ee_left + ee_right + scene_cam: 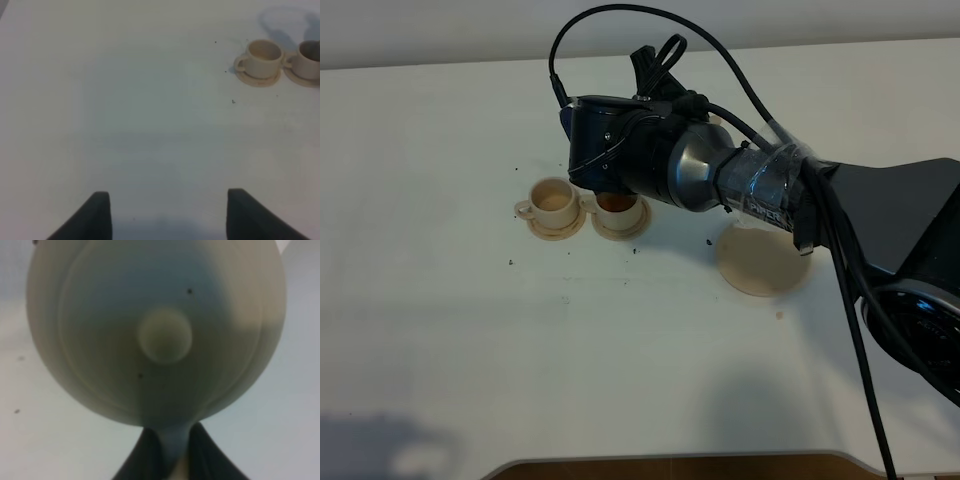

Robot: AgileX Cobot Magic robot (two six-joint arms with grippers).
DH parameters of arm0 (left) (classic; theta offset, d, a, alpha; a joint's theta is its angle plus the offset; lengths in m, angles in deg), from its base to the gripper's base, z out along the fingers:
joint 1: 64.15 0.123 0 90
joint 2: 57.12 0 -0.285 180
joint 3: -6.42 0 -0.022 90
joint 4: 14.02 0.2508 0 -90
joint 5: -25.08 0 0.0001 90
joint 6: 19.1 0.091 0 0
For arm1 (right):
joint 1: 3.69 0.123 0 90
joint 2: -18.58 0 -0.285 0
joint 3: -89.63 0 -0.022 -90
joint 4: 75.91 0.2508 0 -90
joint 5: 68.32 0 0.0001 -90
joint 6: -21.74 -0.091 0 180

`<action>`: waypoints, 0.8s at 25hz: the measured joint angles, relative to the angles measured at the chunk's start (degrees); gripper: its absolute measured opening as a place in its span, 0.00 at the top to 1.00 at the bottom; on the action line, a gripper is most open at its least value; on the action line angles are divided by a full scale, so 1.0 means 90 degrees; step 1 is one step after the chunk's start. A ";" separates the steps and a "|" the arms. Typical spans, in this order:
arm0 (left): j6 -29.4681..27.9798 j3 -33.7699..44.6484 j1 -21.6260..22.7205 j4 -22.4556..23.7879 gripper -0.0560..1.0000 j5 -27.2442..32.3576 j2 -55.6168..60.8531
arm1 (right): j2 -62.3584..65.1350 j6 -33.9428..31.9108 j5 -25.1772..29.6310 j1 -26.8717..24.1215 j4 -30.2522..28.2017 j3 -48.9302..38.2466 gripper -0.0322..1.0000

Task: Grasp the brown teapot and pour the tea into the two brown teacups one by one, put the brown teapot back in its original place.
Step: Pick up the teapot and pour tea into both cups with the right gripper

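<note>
Two tan teacups on small saucers stand side by side at the table's middle: the left cup [552, 203] and the right cup [617, 205], which holds brown liquid. Both also show in the left wrist view, the left cup [263, 56] and the right cup [309, 60]. My right arm [650, 160] reaches over the right cup and hides the teapot in the exterior view. In the right wrist view the teapot [160, 335] fills the picture, lid knob towards the camera. My right gripper [172, 442] is shut on its handle. My left gripper [165, 215] is open and empty, far from the cups.
The wide tan saucer [763, 262] lies bare to the right of the cups, under my right forearm. Small dark specks [510, 263] dot the white table [470, 350] around the cups. The table's front edge [680, 462] runs along the bottom.
</note>
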State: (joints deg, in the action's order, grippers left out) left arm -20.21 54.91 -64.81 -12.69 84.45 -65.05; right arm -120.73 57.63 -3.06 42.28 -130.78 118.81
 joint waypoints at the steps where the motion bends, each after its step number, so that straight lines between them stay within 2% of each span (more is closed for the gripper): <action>1: 0.0000 0.0000 0.0000 0.0000 0.47 0.0000 0.0000 | 0.0000 0.0037 0.0001 0.0000 -0.0022 0.0000 0.85; 14: 0.0000 0.0000 0.0000 0.0000 0.47 0.0000 0.0000 | 0.0000 0.0564 -0.0089 0.0000 -0.0174 0.0000 0.85; 20: 0.0000 0.0000 0.0000 0.0000 0.47 0.0000 0.0000 | 0.0000 0.0722 -0.0313 0.0000 -0.0345 0.0000 0.85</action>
State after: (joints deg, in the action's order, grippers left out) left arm -20.21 54.91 -64.81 -12.69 84.45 -65.05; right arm -120.73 64.12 -5.88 42.28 -133.89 118.81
